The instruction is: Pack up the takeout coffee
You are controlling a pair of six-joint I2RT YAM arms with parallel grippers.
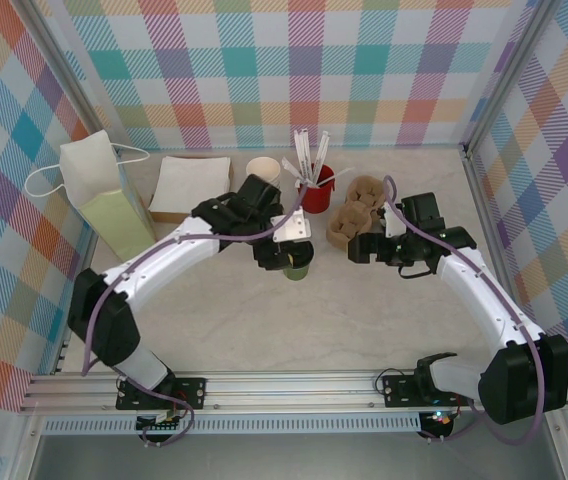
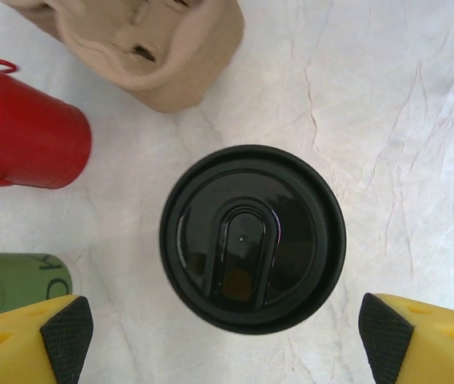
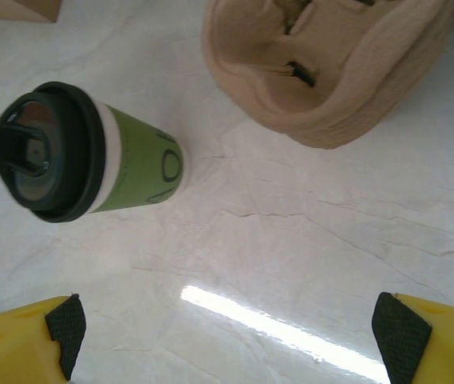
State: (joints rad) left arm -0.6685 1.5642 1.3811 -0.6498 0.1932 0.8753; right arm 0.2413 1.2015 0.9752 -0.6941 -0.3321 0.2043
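Near the middle of the table [image 1: 264,330], you are holding the left gripper [image 2: 227,334], jaws apart, over the upright coffee cup [image 2: 252,238]; the right gripper [image 3: 235,336] is gaping empty. Closing off-centre would risk knocking it over.

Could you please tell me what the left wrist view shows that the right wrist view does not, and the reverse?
Left wrist: the red cup and a second green cup, with the takeout coffee seen straight from above. Right wrist: the coffee's green side wall, a brown box corner and glare on the table. Both: the coffee, the cup carrier and the marbled table.
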